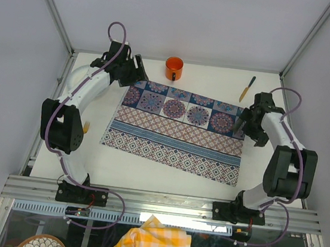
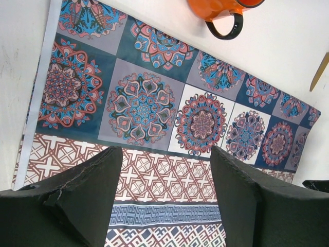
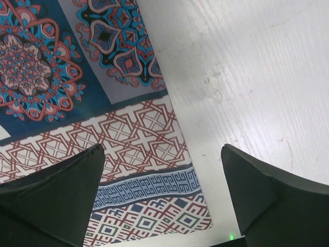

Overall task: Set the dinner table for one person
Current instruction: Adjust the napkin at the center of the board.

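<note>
1. Two arms are reaching out over the dinner table (image 1: 164, 182), the big white top lying under everything here.
2. A patterned cloth (image 1: 179, 131) is lying flat in the middle of it, with its long side running left to right.
3. The right pincer (image 1: 244, 124) is hanging over the right edge of the cloth. Its jaws are standing wide apart and holding nothing.
4. A knife (image 1: 247, 88) is lying on the bare table just past that pincer, on the far side, pointing roughly near to far. The right arm is the closer one, so I am guessing the knife is its job.
5. The left pincer (image 1: 137, 69) is hovering at the far left corner of the cloth, also open and empty. An orange mug (image 1: 173, 68) is sitting a little to its right.
6. Both arms are bending at the elbow, with their wrists tipping down toward the table.
</note>
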`<state>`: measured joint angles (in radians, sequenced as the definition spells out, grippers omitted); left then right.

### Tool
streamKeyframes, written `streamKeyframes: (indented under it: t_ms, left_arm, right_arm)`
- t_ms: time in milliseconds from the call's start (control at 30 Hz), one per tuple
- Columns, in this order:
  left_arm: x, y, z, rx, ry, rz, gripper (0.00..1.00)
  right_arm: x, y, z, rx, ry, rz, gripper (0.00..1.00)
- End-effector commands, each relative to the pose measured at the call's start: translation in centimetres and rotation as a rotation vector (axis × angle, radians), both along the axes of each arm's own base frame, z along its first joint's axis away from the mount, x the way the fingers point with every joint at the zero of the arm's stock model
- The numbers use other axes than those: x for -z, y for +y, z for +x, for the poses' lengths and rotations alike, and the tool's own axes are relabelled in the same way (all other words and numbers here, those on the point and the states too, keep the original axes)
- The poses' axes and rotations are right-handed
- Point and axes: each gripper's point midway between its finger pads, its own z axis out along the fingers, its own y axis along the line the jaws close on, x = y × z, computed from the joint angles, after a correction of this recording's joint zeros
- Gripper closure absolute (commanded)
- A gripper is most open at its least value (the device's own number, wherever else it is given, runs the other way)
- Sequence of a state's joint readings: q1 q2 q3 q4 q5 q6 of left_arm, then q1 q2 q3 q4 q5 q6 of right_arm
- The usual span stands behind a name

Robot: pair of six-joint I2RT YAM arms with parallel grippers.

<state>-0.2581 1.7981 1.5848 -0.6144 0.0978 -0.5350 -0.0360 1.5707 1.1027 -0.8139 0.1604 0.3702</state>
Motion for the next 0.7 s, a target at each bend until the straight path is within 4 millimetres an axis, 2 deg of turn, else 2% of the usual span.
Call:
streamKeyframes:
  t_ms: [0, 167, 367, 500, 667]
  left_arm:
    - [-1.8, -0.4, 0.1, 0.009, -0.04, -0.041, 0.29]
    - [-1.5, -0.5, -0.2, 0.012, -0.028, -0.05, 0.29]
    - [-0.8, -0.4, -0.4, 0.012, -0.011, -0.044, 0.29]
    - [1.6, -1.1, -1.1, 0.033, 0.04, -0.054, 0.29]
    - [5.8, -1.1, -1.6, 0.038, 0.1, -0.002, 0.24]
  right_arm:
    - [-1.0, 0.0, -0.9, 0.04, -0.06, 0.008, 0.0]
    - [-0.4, 0.5, -2.2, 0.057, -0.08, 0.029, 0.0]
    - [0.4, 1.5, -2.9, 0.046, -0.07, 0.074, 0.0]
    - [-0.4, 2.3, -2.6, 0.009, -0.093, 0.066, 0.0]
    - [-0.8, 1.6, -2.2, 0.009, -0.077, 0.002, 0.0]
